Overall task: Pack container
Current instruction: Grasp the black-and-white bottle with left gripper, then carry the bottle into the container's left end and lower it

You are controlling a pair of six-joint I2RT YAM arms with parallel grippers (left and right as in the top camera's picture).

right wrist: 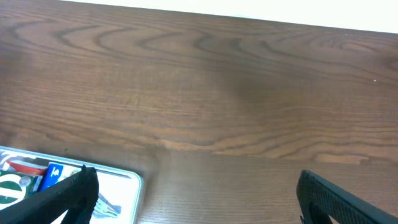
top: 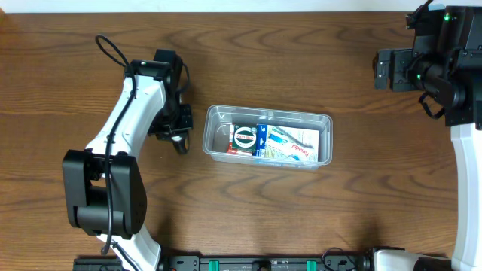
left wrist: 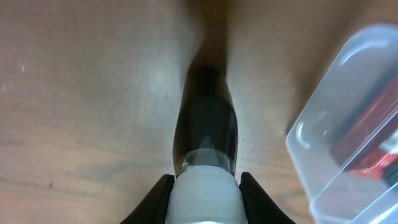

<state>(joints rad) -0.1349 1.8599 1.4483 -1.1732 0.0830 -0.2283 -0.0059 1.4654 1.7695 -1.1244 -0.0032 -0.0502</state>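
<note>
My left gripper (left wrist: 205, 183) is pinching a small dark bottle (left wrist: 206, 124) by its white cap (left wrist: 204, 198), with 1 finger pressed against each side of the cap. The bottle's body points away from my fingers toward the wooden table (right wrist: 199, 74). I cannot tell whether its far end touches the wood.

The container (top: 213, 140) sits near the middle of the table, its long sides running from 9 to 3 o'clock. My left gripper and the bottle are just beside its short end, at its 9 o'clock. In my left wrist view, a rounded corner of the tub shows at the bottle's 3 o'clock, apart from it. Inside lie 2 flat boxes, a red and green one (top: 244, 139) and a white and blue one (top: 292, 144).

My right gripper (right wrist: 199, 200) is spread wide with nothing in it, well apart at the container's 2 o'clock.
</note>
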